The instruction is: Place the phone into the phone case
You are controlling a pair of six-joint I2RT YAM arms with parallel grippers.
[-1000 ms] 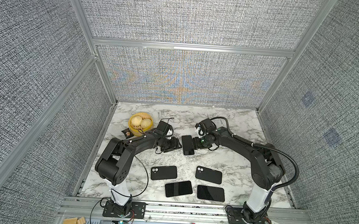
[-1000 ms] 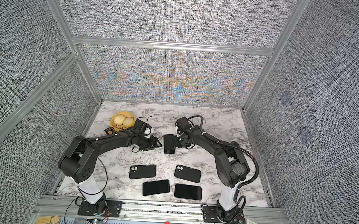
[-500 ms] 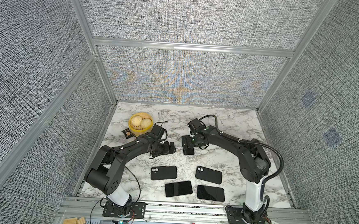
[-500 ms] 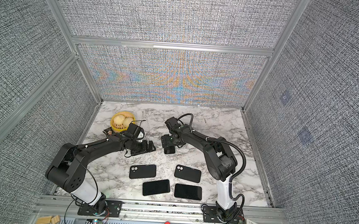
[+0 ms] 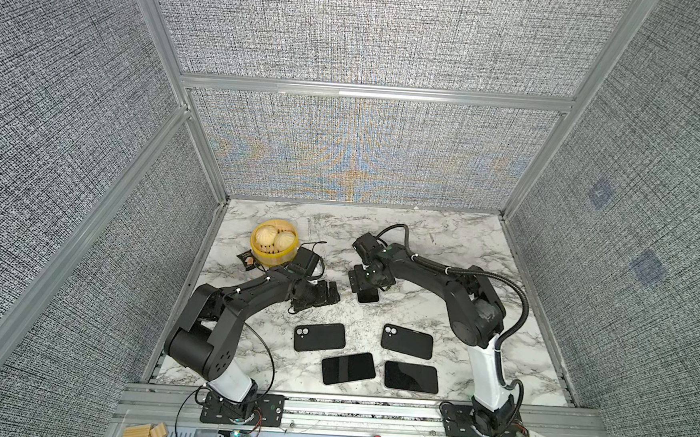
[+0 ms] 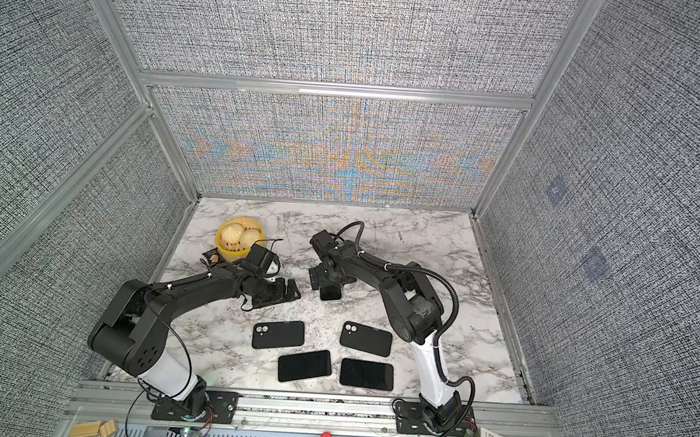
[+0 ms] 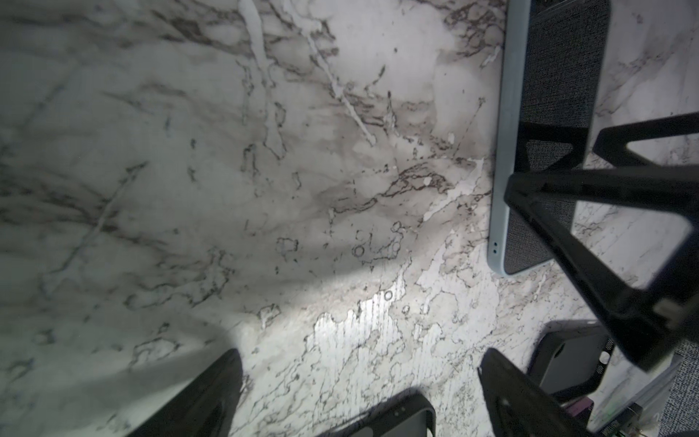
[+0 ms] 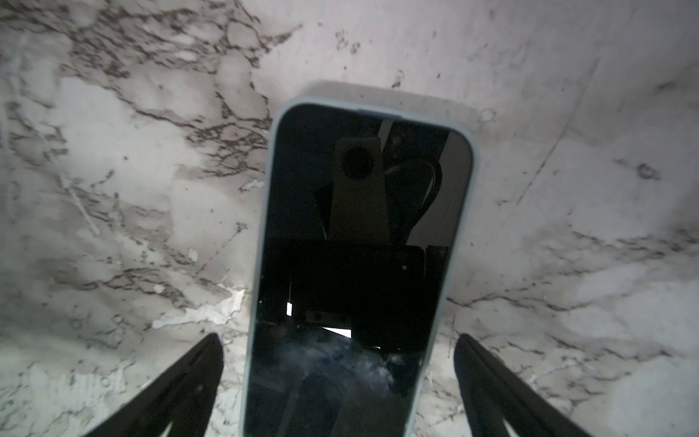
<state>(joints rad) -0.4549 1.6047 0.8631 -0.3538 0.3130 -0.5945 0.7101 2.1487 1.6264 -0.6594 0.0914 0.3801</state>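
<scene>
A phone [image 8: 359, 265] with a pale blue rim lies screen up on the marble table [image 5: 442, 242]. Only its near end [image 5: 367, 296] [image 6: 330, 294] shows in both top views. My right gripper [image 8: 337, 340] [image 5: 363, 285] [image 6: 325, 282] hovers over it, open, its fingers [image 8: 204, 363] straddling the phone's sides with a gap on each. My left gripper [image 5: 328, 292] [image 6: 285, 290] [image 7: 359, 374] is open to the left of it, over bare marble. In the left wrist view the phone [image 7: 544, 94] lies off to one side. Two black phone cases [image 5: 319, 336] [image 5: 407, 341] lie back up nearer the front.
Two dark phones [image 5: 348, 368] [image 5: 411, 377] lie screen up near the front edge. A yellow steamer basket [image 5: 268, 260] with buns stands at the back left, with a small dark wrapper [image 5: 246, 259] beside it. Grey fabric walls enclose the table.
A second ago both grippers met at the phone in the middle. Both have opened; the left has drawn back leftward and the right has swung round above the phone, which now lies on the table.
</scene>
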